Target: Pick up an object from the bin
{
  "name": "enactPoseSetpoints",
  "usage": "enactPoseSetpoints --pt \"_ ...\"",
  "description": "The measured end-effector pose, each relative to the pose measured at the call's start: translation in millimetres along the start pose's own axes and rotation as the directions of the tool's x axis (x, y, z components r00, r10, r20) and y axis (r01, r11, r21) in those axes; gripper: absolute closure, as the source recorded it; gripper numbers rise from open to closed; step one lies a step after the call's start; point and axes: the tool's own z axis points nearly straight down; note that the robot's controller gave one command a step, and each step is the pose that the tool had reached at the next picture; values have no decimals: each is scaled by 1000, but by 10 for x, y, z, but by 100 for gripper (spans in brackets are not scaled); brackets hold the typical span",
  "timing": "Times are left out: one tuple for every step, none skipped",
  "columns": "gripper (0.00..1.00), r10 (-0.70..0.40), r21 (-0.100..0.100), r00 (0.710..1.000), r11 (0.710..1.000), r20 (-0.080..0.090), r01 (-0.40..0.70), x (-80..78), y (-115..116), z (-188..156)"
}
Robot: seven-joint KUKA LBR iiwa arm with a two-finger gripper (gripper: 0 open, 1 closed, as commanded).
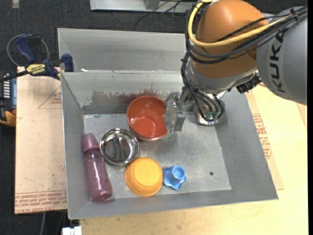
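red bowl [145,119] looks to me like the piece to go for, since the gripper [175,115] is down right at its right-hand rim, but let me walk it from the near side. closest to me, by the front wall of the bin [244,170], sits an orange cup [144,176], with a small blue plastic piece [174,176] just beside it on the right and a purple bottle [96,169] lying along the left wall. a step further back a shiny steel bowl [119,147] stands open side up, between the cup and the red bowl and close to both. the red bowl lies behind that, near the middle of the floor toward the back wall, its mouth upward. the gripper is at its rim on the right; whether the claw is spread or pressed together i cannot tell from where i stand. above and behind hangs the arm's round orange cover [227,33] with its cables. to do this well, i would have the claw straddle the bowl's thin wall, one side inside and one outside, go deep enough for a sure bite, close firmly, then lift straight up, clear of the steel bowl. the rim is smooth and curved, so a shallow pinch could slip.
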Motion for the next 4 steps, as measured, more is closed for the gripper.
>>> enactPoseSetpoints --pt "100 1 1 1000 1000 -9 -1 11 -3 50" --pt "100 9 0 1000 1000 -5 -9 -94 64 467" --pt "100 19 -1 1000 1000 0 -19 125 95 378" --pt "100 51 -1 999 999 -5 -51 -26 165 852"
